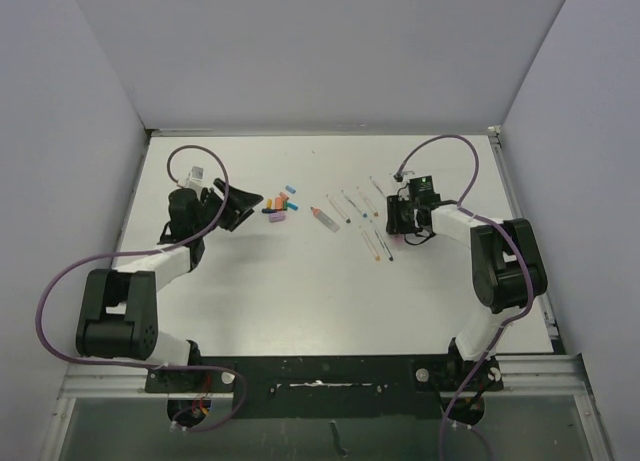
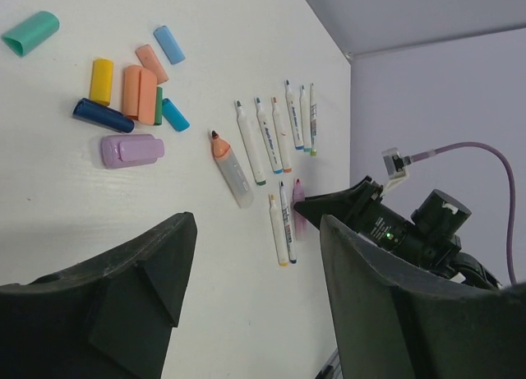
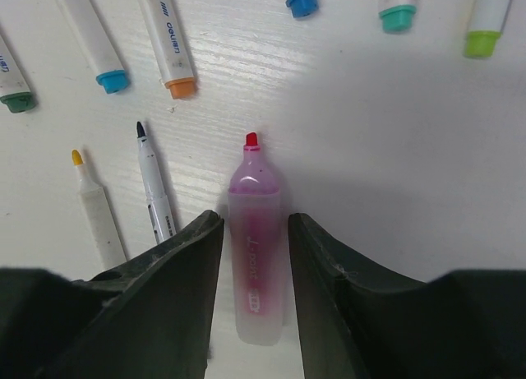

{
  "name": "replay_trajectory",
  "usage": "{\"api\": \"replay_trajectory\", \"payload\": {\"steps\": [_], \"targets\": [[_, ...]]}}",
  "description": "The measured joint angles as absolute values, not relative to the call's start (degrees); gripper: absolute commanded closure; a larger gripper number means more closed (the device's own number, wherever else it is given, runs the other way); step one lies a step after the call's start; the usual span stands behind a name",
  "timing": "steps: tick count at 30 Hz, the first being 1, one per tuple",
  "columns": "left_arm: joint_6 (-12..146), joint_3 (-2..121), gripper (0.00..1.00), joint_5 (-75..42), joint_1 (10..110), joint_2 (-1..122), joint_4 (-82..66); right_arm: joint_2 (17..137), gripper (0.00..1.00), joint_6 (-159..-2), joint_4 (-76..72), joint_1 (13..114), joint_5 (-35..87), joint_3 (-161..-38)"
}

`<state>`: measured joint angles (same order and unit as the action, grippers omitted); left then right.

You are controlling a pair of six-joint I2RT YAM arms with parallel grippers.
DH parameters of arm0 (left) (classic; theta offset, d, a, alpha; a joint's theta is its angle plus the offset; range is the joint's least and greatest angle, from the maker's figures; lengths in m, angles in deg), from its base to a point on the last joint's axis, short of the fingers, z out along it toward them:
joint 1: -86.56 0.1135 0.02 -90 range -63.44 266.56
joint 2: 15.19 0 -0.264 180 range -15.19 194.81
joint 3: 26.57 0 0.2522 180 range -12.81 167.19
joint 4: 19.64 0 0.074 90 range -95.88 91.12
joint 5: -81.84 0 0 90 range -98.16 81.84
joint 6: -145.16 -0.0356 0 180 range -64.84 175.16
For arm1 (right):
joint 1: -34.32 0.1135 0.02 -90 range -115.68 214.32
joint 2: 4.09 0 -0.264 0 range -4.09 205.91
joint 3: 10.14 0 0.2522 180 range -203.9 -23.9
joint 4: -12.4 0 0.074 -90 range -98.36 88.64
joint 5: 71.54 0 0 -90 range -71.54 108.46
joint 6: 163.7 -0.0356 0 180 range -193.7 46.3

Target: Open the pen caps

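The pen caps [image 2: 140, 94] lie loose in a cluster on the white table: teal, blue, yellow, orange, navy, green and a wide lilac cap [image 2: 131, 150]. They also show in the top view [image 1: 280, 206]. My left gripper [image 2: 259, 231] is open and empty, hovering just left of the cluster [image 1: 250, 203]. My right gripper [image 3: 256, 223] is open, its jaws straddling an uncapped pink highlighter [image 3: 256, 256] that lies on the table, with a thin gap on each side. In the top view the right gripper [image 1: 396, 229] is low at the right end of the pens.
Several uncapped thin pens [image 2: 271, 136] and an orange highlighter [image 2: 230, 169] lie in rows between the arms. A yellow-tipped pen [image 3: 97, 210] and a black-tipped pen [image 3: 154, 190] lie just left of the right fingers. Grey walls enclose the table [image 1: 300, 301] at back and sides.
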<state>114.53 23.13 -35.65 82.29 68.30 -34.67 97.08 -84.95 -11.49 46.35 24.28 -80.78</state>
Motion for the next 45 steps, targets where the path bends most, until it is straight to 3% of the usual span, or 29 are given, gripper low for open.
{"api": "replay_trajectory", "payload": {"steps": [7, 10, 13, 14, 16, 21, 23, 34, 45], "targets": [[114.47, 23.31, 0.36, -35.84, 82.35, 67.16, -33.8, 97.08, 0.56, -85.19, -11.44, 46.35, 24.87, -80.8], [114.36, 24.2, 0.26, -36.08, 82.73, 66.9, -32.64, 97.06, 0.54, -85.43, -11.38, 46.35, 24.91, -80.83], [113.77, 25.67, 0.04, -36.33, 83.27, 66.39, -30.54, 96.86, 0.5, -85.58, -11.79, 46.28, 24.89, -81.09], [113.35, 26.3, 0.03, -36.41, 83.43, 66.09, -29.69, 96.55, 0.48, -85.58, -12.16, 46.26, 24.87, -81.15], [112.63, 27.77, 0.02, -36.65, 83.78, 65.21, -27.68, 95.59, 0.41, -85.58, -12.84, 46.24, 24.85, -81.42], [110.36, 31.83, 0.02, -37.02, 84.23, 62.68, -22.74, 89.78, 0.09, -85.62, -13.69, 46.24, 24.85, -82.71], [109.44, 32.86, 0.02, -37.18, 84.34, 61.37, -21.19, 86.5, 0.01, -85.6, -13.59, 46.24, 24.76, -82.88], [103.32, 33.89, 0.02, -37.4, 84.5, 52.67, -10.22, 71.11, 0.02, -88.62, -14.13, 46.24, 19.54, -80.37], [99.96, 26.43, 0.02, -34.14, 84.61, 31.31, -0.69, 51.05, 0.02, -96.09, -19.92, 46.31, 11.17, -71.62]]}}
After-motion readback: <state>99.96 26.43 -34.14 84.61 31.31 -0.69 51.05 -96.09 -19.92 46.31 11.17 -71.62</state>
